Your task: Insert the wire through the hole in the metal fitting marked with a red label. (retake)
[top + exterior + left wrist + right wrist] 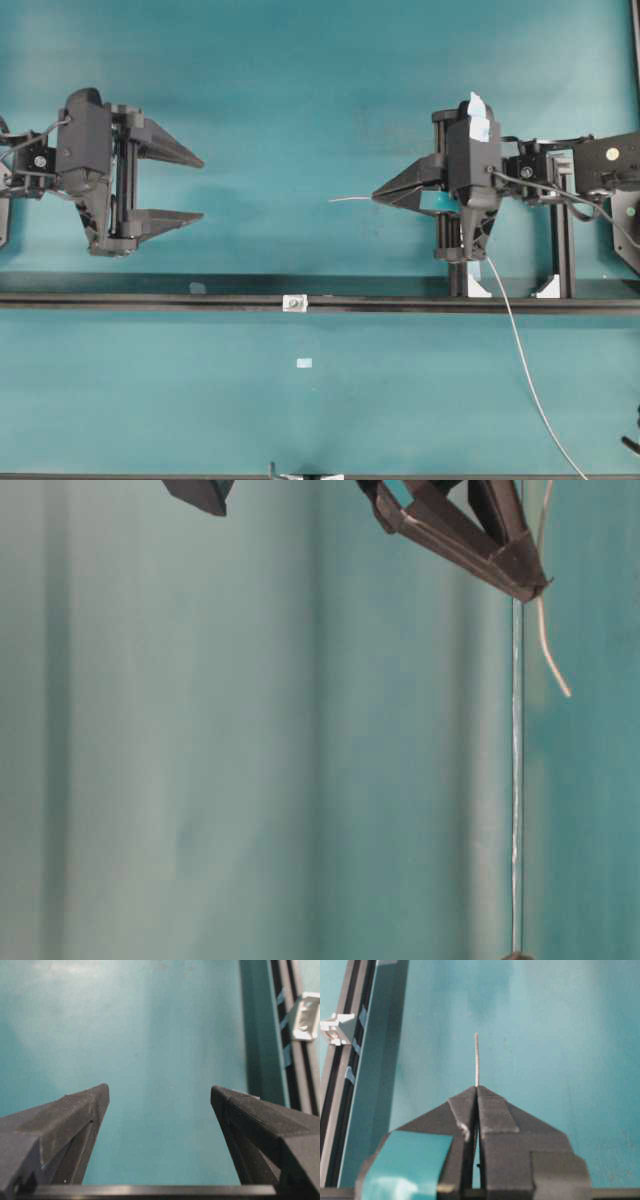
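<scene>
While the wire [476, 1060] is clamped between the closed jaws of the right gripper [477, 1088], only a short free end is left sticking out past the fingertips, as the right wrist view shows closest of all. Beyond that tip, bare teal table [545, 1020] is seen, and off to the left of that view the metal fitting [335, 1029] is seated on the black rail [345, 1070], well apart from the wire end.

By this evidence the task is judged to be at an early stage: the wire has been grasped, but it has not yet been brought to the hole, and aiming and threading are all left to do. The hole itself is too small to be made out clearly in the wrist views.

From overhead, more is revealed: the long remainder of the wire is seen trailing behind the right gripper toward the lower edge, the fitting is placed on the rail below and between the two arms, and a small pale rectangle [304, 363] lies nearer still. The left gripper [190, 186] is held with its jaws spread wide and nothing between them, which its own wrist view confirms. At table level, only the gripper tips and the drooping wire end are caught, and the fitting is not seen.
</scene>
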`<state>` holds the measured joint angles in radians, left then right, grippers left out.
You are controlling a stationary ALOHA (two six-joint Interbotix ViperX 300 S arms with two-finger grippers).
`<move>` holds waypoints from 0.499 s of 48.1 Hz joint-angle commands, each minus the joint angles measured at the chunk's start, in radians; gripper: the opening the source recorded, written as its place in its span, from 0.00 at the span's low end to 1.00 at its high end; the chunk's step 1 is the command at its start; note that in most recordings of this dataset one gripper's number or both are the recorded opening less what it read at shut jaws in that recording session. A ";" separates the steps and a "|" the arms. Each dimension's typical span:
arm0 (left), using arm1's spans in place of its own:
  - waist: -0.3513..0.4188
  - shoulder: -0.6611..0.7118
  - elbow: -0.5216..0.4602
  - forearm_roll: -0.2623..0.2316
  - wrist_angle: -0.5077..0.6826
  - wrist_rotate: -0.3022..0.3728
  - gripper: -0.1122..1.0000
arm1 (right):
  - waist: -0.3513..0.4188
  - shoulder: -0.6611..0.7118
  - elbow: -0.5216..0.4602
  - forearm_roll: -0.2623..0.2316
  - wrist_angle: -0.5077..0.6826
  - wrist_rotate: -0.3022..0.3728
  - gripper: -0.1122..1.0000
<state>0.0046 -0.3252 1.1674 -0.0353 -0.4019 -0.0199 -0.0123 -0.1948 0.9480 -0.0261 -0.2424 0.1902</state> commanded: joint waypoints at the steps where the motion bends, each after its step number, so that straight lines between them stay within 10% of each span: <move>1: -0.023 -0.005 -0.009 -0.005 -0.040 -0.003 0.62 | -0.003 -0.018 0.003 0.002 -0.034 0.005 0.12; 24: -0.127 0.130 0.061 -0.011 -0.394 -0.051 0.62 | 0.087 0.008 0.132 0.064 -0.354 0.003 0.12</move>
<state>-0.1058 -0.2316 1.2471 -0.0430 -0.7624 -0.0644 0.0537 -0.1902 1.0753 0.0215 -0.5400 0.1948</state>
